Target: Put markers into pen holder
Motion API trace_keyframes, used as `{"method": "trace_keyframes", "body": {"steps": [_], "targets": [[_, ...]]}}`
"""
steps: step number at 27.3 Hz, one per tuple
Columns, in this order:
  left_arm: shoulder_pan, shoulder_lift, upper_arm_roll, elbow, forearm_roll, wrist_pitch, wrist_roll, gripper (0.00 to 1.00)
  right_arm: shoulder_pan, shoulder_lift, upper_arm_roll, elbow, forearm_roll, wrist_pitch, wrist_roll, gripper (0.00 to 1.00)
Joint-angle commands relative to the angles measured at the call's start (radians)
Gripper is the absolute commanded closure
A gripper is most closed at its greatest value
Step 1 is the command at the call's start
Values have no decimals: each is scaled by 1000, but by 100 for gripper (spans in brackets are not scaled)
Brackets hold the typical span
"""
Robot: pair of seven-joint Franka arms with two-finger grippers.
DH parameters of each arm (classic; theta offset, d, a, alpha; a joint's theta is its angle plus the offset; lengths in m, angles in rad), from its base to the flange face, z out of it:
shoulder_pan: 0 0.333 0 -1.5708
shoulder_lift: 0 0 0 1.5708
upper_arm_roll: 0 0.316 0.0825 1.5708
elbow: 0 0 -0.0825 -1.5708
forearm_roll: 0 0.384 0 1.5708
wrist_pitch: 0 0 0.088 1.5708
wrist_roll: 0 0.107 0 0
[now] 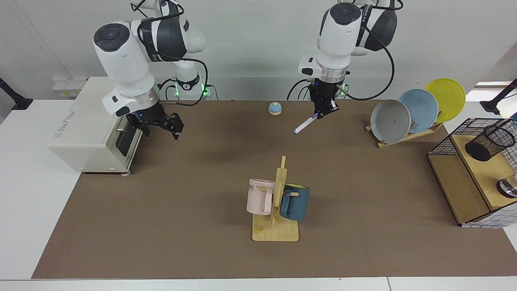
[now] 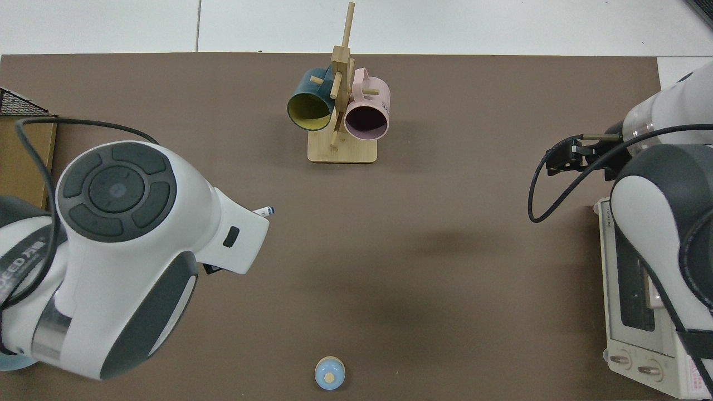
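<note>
The marker (image 1: 307,122), white with a dark blue cap, hangs slanted above the mat at the back. My left gripper (image 1: 324,111) is shut on its upper end. In the top view only the marker's tip (image 2: 265,211) shows past the left arm's wrist, and the gripper itself is hidden. The pen holder (image 1: 489,141), a black mesh cup, sits tilted on the wooden shelf at the far right of the facing view, well away from the marker. My right gripper (image 1: 171,126) hovers open and holding nothing in front of the toaster oven, and it also shows as the right gripper (image 2: 562,159) from above.
A cream toaster oven (image 1: 97,125) stands at one end of the mat. A wooden mug rack (image 1: 276,226) with a pink mug (image 1: 259,197) and a blue mug (image 1: 295,202) stands mid-table. Three plates (image 1: 418,110) lean in a rack beside the wire-grid shelf frame (image 1: 444,143). A small blue dome (image 1: 275,108) sits at the back.
</note>
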Motion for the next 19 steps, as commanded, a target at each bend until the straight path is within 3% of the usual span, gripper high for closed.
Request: {"method": "trace_keyframes", "body": {"steps": [1,8,13,19], "targets": [[73,34,-5,49,133,-45,146,100,-26,-13,17,3,1,-26,-39,0],[142,42,-7,78,342,-96,286,100,-41,-50,17,-5,-3,-20,-30,0],[157,80,-5,124,440,-111,366,100,-57,-53,17,-5,10,-9,-30,0],[237,122,-5,180,553,-70,513,100,-52,-53,20,-5,11,-7,-30,0]]}}
